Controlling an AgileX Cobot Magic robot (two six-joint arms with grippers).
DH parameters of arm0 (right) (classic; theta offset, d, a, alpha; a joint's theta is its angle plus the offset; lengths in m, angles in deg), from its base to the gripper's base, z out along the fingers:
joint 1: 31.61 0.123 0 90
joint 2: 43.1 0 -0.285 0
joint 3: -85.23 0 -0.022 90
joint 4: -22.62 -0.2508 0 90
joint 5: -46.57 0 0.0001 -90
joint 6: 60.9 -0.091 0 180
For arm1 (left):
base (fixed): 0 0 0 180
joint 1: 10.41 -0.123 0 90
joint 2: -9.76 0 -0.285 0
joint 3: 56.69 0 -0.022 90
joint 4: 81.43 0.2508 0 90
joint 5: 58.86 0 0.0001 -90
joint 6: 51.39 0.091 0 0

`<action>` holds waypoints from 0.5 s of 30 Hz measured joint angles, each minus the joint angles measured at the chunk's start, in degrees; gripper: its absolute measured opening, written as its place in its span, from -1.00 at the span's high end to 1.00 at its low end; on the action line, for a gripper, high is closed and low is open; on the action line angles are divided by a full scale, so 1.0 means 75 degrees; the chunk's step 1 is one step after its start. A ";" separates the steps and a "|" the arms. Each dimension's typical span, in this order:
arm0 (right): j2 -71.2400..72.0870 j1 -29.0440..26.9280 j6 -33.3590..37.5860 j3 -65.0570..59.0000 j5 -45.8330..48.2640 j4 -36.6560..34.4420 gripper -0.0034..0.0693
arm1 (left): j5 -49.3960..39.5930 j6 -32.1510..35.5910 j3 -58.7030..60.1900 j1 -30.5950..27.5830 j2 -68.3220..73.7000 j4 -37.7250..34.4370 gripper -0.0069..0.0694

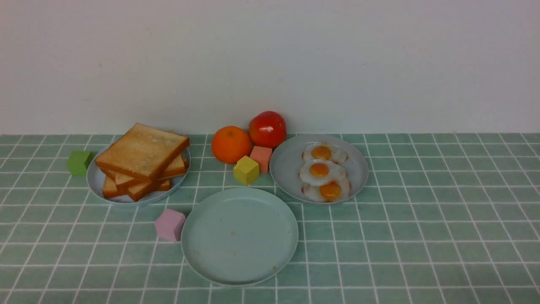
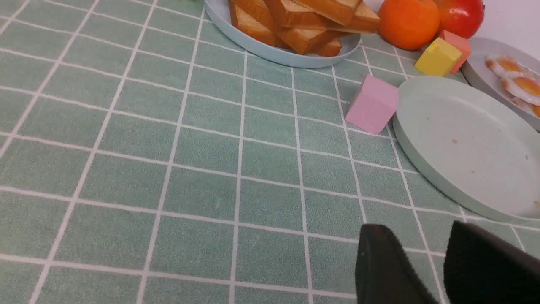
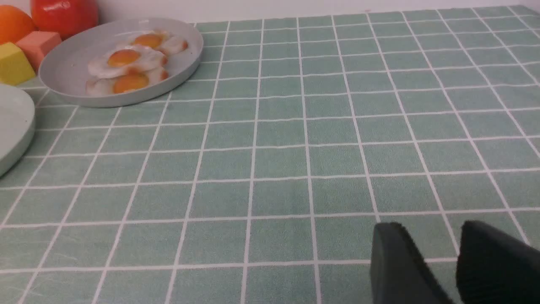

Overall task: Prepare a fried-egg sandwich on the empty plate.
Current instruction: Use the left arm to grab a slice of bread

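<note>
The pale mint-green plate [image 1: 239, 236] lies empty at the front centre of the table. Golden toast slices [image 1: 143, 154] are stacked on a grey-blue plate [image 1: 95, 183] at the back left. Three fried eggs [image 1: 322, 171] lie on another grey-blue plate [image 1: 287, 164] at the back right. Neither arm shows in the front view. My left gripper [image 2: 419, 230] is open and empty above bare cloth, just short of the mint plate [image 2: 464, 143]. My right gripper [image 3: 432, 228] is also open and empty over the cloth, well away from the eggs [image 3: 126, 59].
An orange [image 1: 231, 144] and a tomato [image 1: 267, 128] stand by the wall between the two small plates. Yellow [image 1: 246, 169] and salmon [image 1: 261, 157] cubes sit just behind the mint plate. A pink cube [image 1: 169, 225] touches its left rim. A green cube [image 1: 79, 162] sits left of the toast.
</note>
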 joint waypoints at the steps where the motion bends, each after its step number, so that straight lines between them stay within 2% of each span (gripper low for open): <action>1: 0.0000 0.0000 0.0000 0.0000 0.0000 0.0000 0.25 | 0.0000 0.0000 0.0000 0.0000 0.0000 0.0000 0.19; 15: 0.0000 0.0000 0.0000 0.0000 0.0000 0.0009 0.25 | 0.0142 -0.0025 0.0000 0.0000 0.0000 0.0007 0.19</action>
